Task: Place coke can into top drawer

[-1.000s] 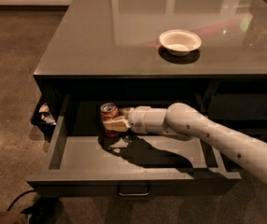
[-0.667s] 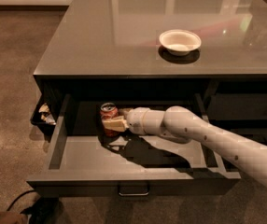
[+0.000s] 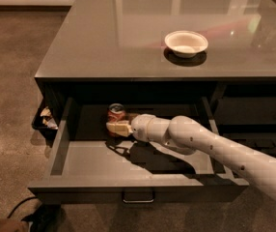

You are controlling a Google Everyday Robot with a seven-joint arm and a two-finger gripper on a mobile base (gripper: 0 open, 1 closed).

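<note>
the gripper (image 3: 118, 128) is sitting at the upright coke can (image 3: 116, 113) inside the top drawer (image 3: 92, 167), can't tell if clamped or loose, ideally releasing fully before backing straight out

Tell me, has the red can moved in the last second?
Yes. The coke can has shifted slightly near the back wall of the top drawer, with the gripper at it.
</note>
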